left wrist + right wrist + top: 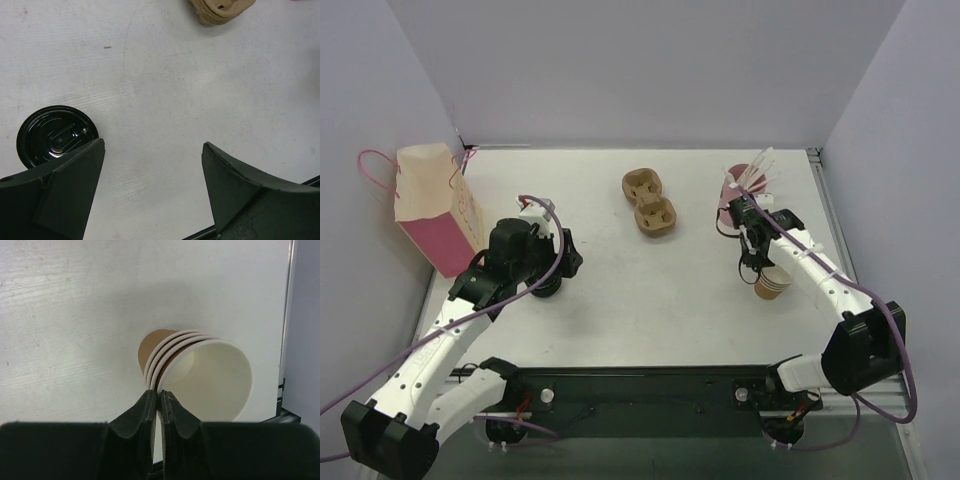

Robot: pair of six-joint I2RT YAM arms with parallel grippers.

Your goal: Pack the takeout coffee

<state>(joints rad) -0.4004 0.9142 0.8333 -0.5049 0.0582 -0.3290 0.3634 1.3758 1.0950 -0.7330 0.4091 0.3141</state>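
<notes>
A stack of nested kraft-brown paper cups [773,284] with white insides sits at the right of the table. In the right wrist view the stack [210,375] opens toward the camera. My right gripper [160,396] is shut on the rim wall of the topmost cup, and it shows above the stack in the top view [757,262]. My left gripper [152,146] is open and empty, high over bare table at the left centre [556,272]. The pink-and-cream paper bag [435,205] stands at the far left.
A brown moulded-pulp two-hole tray [650,203] lies at the back centre; its edge shows in the left wrist view [222,10]. A pink cup with white sticks [740,185] stands behind the right gripper. A black round lid [55,136] lies beside the left finger.
</notes>
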